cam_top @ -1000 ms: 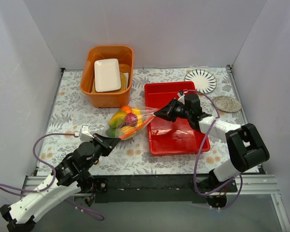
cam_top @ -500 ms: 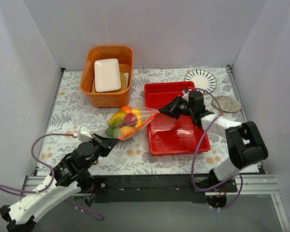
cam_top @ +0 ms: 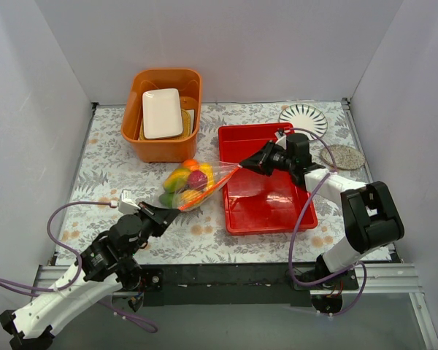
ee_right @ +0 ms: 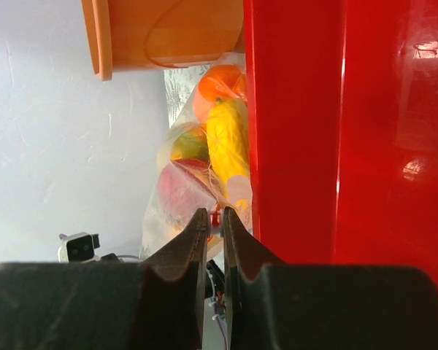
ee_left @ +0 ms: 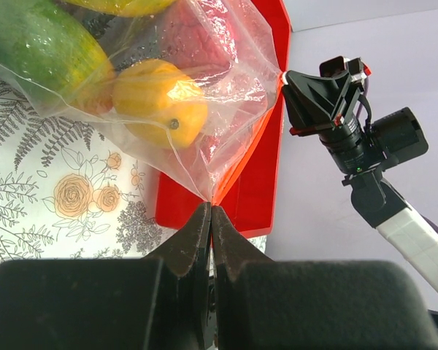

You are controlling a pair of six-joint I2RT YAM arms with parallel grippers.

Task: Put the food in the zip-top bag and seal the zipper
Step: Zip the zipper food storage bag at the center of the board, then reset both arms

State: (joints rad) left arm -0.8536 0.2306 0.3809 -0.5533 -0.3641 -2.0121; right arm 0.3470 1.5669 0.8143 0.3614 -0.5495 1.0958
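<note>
The clear zip-top bag (cam_top: pixel 197 182) lies on the flowered table between the arms, with the food inside: mangoes (cam_top: pixel 177 178), an orange (cam_top: pixel 191 165) and a dark red fruit (cam_top: pixel 198 179). Its orange-red zipper (cam_top: pixel 212 188) runs stretched from lower left to upper right. My left gripper (cam_top: pixel 178 209) is shut on the zipper's near end (ee_left: pixel 213 198). My right gripper (cam_top: pixel 241 167) is shut on the zipper's slider at the far end (ee_right: pixel 216 217), over the red tray's left rim. In the left wrist view the bag (ee_left: pixel 204 95) holds a mango (ee_left: pixel 40 55) and a yellow-orange fruit (ee_left: pixel 160 102).
An orange tub (cam_top: pixel 163 142) with a white dish stands at the back left. A red tray (cam_top: pixel 266 204) lies right of the bag. A striped plate (cam_top: pixel 303 120) and a speckled coaster (cam_top: pixel 342 157) lie at the back right. White walls enclose the table.
My right gripper has moved a little up and to the right with the zipper's end, pulling the strip tauter. The left gripper has held still.
</note>
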